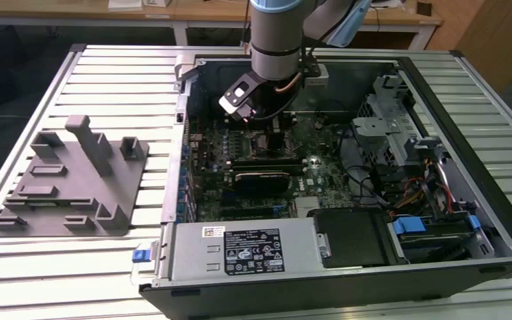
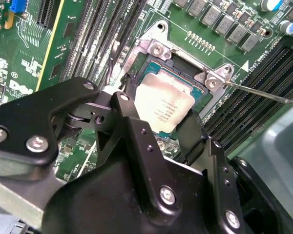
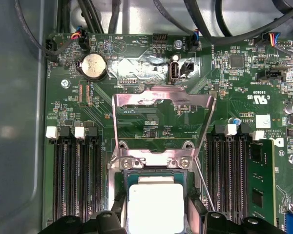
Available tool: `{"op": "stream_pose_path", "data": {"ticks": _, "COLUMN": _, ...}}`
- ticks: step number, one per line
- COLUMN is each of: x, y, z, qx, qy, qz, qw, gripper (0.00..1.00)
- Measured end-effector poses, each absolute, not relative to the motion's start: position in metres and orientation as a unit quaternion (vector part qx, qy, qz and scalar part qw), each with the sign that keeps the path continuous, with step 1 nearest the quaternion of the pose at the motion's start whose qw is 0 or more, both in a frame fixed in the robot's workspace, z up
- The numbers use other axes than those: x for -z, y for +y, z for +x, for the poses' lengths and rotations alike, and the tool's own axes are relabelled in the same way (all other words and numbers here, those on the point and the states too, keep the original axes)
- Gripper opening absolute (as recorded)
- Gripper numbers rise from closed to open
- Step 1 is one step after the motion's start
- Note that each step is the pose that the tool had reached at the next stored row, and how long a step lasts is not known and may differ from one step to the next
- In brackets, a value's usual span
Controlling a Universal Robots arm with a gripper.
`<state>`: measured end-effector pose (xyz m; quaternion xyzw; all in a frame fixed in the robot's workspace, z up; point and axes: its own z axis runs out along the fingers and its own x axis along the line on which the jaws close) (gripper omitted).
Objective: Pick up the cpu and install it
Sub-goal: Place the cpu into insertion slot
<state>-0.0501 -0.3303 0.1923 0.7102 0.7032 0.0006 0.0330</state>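
Observation:
The cpu (image 2: 163, 105), a small square chip with a silvery top, lies flat in the black socket on the green motherboard (image 2: 19, 73). It also shows in the first wrist view as the cpu (image 3: 155, 204) below the raised metal load plate (image 3: 161, 105). My gripper (image 2: 156, 116) straddles the chip, with one black finger (image 2: 121, 105) against one side and the other finger (image 2: 193, 139) against the opposite side. In the exterior view my gripper (image 1: 272, 125) reaches down into the open computer case (image 1: 469, 220) over the middle of the board.
The thin socket lever (image 2: 263, 95) sticks out beside the socket. Memory slots (image 3: 73, 185) flank it, one holding a memory stick (image 3: 259, 180). Cables run along the case wall. A power supply (image 1: 238, 250) and drive cage (image 1: 389, 127) fill the case. A grey fixture (image 1: 69, 180) sits on the slatted table at the exterior view's left.

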Motion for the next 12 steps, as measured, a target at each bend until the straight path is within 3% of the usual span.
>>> {"op": "stream_pose_path", "data": {"ticks": 8, "x": -0.1925, "y": -0.3303, "z": -0.0501, "qx": -0.001, "qy": 0.703, "qz": 0.710, "qw": 0.033, "gripper": 0.60}}
{"op": "stream_pose_path", "data": {"ticks": 12, "x": -0.1927, "y": -0.3303, "z": -0.0501, "qx": -0.001, "qy": 0.703, "qz": 0.710, "qw": 0.033, "gripper": 0.54}}
